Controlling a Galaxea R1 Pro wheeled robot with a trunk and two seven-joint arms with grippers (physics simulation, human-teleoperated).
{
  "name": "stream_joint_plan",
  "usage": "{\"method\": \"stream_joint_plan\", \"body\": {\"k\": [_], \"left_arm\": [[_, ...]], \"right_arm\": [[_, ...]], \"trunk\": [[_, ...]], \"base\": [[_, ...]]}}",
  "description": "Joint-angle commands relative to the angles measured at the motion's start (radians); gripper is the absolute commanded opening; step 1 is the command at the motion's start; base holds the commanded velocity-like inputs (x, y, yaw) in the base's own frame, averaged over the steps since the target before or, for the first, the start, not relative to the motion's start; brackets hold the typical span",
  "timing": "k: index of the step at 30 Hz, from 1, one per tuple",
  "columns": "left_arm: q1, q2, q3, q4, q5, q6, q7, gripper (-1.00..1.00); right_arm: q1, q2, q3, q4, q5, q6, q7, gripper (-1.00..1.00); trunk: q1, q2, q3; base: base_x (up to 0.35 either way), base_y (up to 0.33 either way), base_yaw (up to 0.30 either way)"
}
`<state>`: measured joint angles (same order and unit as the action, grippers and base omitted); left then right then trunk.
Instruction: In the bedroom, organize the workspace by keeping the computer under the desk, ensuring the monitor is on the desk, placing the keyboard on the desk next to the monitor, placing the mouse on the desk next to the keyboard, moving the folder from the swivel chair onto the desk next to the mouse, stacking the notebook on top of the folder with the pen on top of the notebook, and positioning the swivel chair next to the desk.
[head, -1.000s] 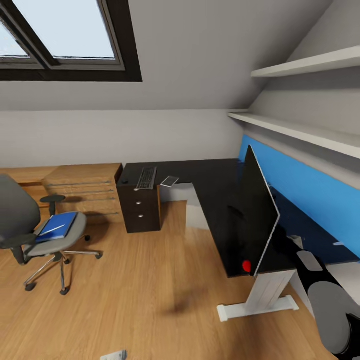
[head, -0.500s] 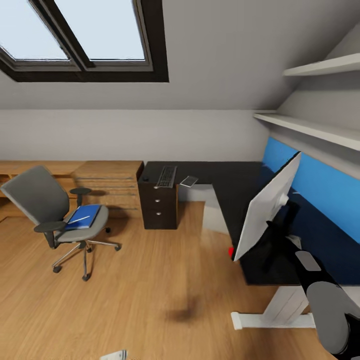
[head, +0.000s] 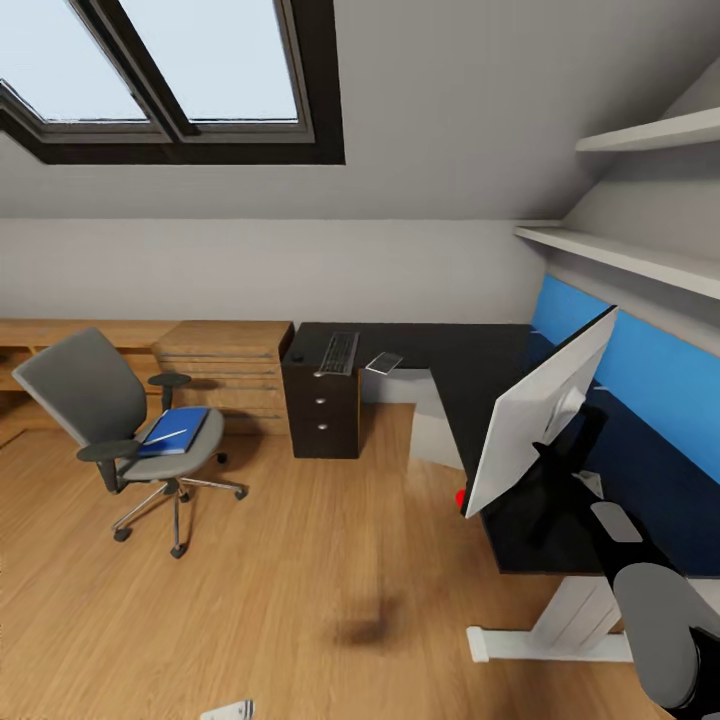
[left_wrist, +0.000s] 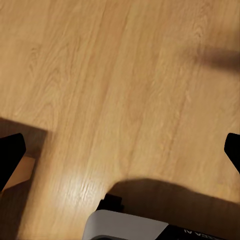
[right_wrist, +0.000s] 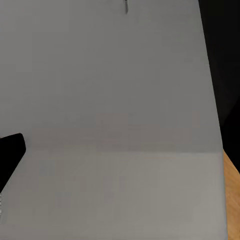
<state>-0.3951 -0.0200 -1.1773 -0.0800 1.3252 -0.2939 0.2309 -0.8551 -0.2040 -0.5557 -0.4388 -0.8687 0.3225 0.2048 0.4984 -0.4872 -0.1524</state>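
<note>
- Left gripper (left_wrist: 120, 150): jaws wide apart, holding nothing, above the wood floor (left_wrist: 100, 75).
- Right gripper: jaw state cannot be told; pale monitor (head: 535, 415) back directly ahead.
- Monitor on the surface (head: 480, 370), tilted, long axis crosswise to the blue panel (head: 650, 370).
- Folder (head: 175, 432) flat on the swivel chair (head: 110, 420).

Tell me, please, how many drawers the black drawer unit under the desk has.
3 drawers with round knobs, stacked one above another on the front of the black drawer unit, which stands under the far end of the matte black L-shaped desk, below the slim silver-framed keyboard.
</note>
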Motion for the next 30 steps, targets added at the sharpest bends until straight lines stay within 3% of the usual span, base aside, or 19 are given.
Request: {"method": "stream_joint_plan", "body": {"k": [1, 11, 14, 15, 19, 20, 21, 23, 24, 27, 28, 29, 30], "left_arm": [[-0.001, 0.000, -0.009, -0.001, 0.005, -0.002, 0.007, 1.00], [-0.001, 0.000, -0.007, -0.001, 0.005, -0.002, 0.007, 1.00], [-0.001, 0.002, -0.006, -0.001, 0.005, -0.001, 0.007, 1.00], [-0.001, 0.002, -0.006, -0.001, 0.005, -0.001, 0.007, 1.00], [-0.001, 0.005, -0.005, -0.001, 0.005, -0.002, 0.008, 1.00], [-0.001, 0.005, -0.004, -0.001, 0.005, -0.002, 0.008, 1.00], [-0.001, 0.006, -0.004, -0.001, 0.005, -0.002, 0.009, 1.00], [-0.001, 0.007, -0.003, -0.001, 0.006, -0.002, 0.010, 1.00], [-0.001, 0.008, -0.003, -0.001, 0.006, -0.002, 0.012, 1.00], [-0.001, 0.006, -0.005, -0.001, 0.004, 0.001, 0.010, 1.00], [-0.001, 0.005, -0.006, -0.001, 0.003, 0.002, 0.010, 1.00], [-0.001, 0.002, -0.009, -0.001, 0.002, 0.006, 0.008, 1.00], [-0.001, 0.001, -0.010, -0.002, 0.002, 0.007, 0.008, 1.00]], "right_arm": [[-0.001, 0.000, -0.007, 0.000, -0.004, 0.007, 0.003, 1.00], [-0.001, 0.010, -0.006, 0.002, -0.002, 0.007, 0.005, 1.00], [0.000, 0.026, 0.007, 0.001, 0.047, -0.025, 0.005, 1.00], [0.000, 0.038, 0.021, 0.001, 0.096, -0.062, 0.004, 1.00], [0.001, 0.066, 0.049, 0.002, 0.232, -0.172, 0.004, 1.00], [0.001, 0.079, 0.057, 0.002, 0.310, -0.237, 0.003, 1.00], [0.003, 0.095, 0.064, 0.005, 0.429, -0.331, 0.000, 1.00], [0.004, 0.104, 0.068, 0.018, 0.564, -0.429, -0.002, 1.00], [0.009, 0.107, 0.070, 0.047, 0.683, -0.495, -0.004, 1.00], [0.020, 0.108, 0.071, 0.110, 0.784, -0.554, -0.006, 1.00], [0.021, 0.108, 0.071, 0.124, 0.799, -0.574, -0.006, 1.00], [0.028, 0.108, 0.071, 0.189, 0.845, -0.683, -0.009, 1.00], [0.039, 0.108, 0.071, 0.225, 0.857, -0.730, -0.009, 1.00]], "trunk": [[0.000, -0.002, -0.002], [0.000, -0.002, -0.002], [0.000, -0.002, -0.002], [0.000, -0.002, -0.002], [0.000, -0.002, -0.002], [0.000, -0.002, -0.002], [0.000, -0.002, -0.002], [0.000, -0.002, -0.002], [0.000, -0.002, -0.002], [0.000, -0.002, -0.002], [0.000, -0.002, -0.002], [0.000, -0.002, -0.002], [0.000, -0.002, -0.002]], "base": [[-0.061, -0.052, 0.020], [-0.214, -0.182, 0.005], [-0.257, -0.238, 0.000], [-0.250, -0.241, 0.000], [-0.237, -0.240, 0.000], [-0.195, -0.215, 0.000], [-0.153, -0.176, 0.000], [-0.124, -0.149, 0.000], [-0.040, -0.091, 0.000], [-0.020, -0.045, 0.000], [-0.010, -0.024, 0.000], [-0.003, -0.008, 0.000], [-0.002, -0.004, 0.000]]}}
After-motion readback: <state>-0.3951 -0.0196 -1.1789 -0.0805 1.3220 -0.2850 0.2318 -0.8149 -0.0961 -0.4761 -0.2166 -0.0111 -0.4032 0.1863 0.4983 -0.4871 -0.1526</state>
